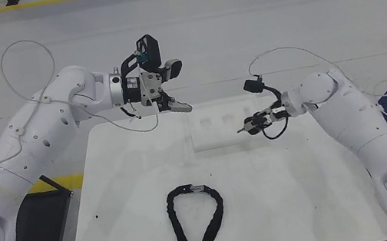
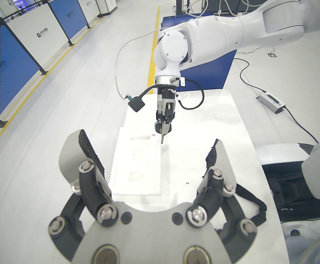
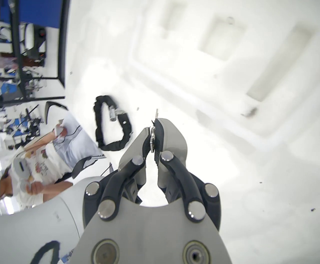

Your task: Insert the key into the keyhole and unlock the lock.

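Observation:
A black chain lock (image 1: 197,218) lies in a loop on the white table, its silver lock barrel (image 3: 112,114) at one end. My right gripper (image 3: 153,130) is shut on a small metal key (image 3: 156,114), whose blade sticks out past the fingertips. It hovers over the right edge of the white foam tray (image 1: 218,128), well above the lock, and appears in the left wrist view too (image 2: 163,130). My left gripper (image 2: 150,155) is open and empty, raised at the table's far left corner (image 1: 175,106).
The foam tray (image 2: 140,160) with three shallow recesses sits at the table's far middle. The table's edges (image 1: 86,217) run close on both sides. A blue cabinet (image 2: 207,72) stands behind the right arm. Cables lie on the floor at the right.

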{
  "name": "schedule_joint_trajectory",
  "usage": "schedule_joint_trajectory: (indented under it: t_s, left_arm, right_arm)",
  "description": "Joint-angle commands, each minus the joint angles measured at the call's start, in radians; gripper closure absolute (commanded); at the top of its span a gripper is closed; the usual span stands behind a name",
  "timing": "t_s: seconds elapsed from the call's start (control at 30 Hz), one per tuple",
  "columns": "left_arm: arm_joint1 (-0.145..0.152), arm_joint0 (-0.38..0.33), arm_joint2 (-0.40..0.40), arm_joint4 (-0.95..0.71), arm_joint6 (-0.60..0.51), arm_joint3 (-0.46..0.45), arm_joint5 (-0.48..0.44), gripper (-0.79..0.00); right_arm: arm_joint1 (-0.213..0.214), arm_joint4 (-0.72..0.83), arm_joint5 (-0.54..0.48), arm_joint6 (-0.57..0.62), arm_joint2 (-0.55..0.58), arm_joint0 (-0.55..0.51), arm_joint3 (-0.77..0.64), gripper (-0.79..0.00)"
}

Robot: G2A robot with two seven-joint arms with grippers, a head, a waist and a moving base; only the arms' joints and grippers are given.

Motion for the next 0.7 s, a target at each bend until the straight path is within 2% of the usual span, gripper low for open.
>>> schedule_joint_trajectory:
  t_s: [0.0,0.23,0.37,0.5,0.67]
  left_arm:
    - [0.0,0.0,0.0,0.0,0.0,0.0,0.0,-0.785]
    - [0.0,0.0,0.0,0.0,0.0,0.0,0.0,-0.785]
    - [0.0,0.0,0.0,0.0,0.0,0.0,0.0,-0.785]
    - [0.0,0.0,0.0,0.0,0.0,0.0,0.0,-0.785]
    - [0.0,0.0,0.0,0.0,0.0,0.0,0.0,-0.785]
  right_arm:
    - [0.024,0.071,-0.014,0.033,0.05,-0.036,-0.063,0.0]
    - [0.127,0.307,0.007,0.054,0.235,-0.22,-0.356,0.0]
    - [0.173,0.458,0.018,0.065,0.333,-0.312,-0.461,0.0]
    - [0.205,0.525,0.007,0.054,0.406,-0.37,-0.488,0.0]
    - [0.221,0.611,-0.018,0.028,0.448,-0.413,-0.5,0.0]
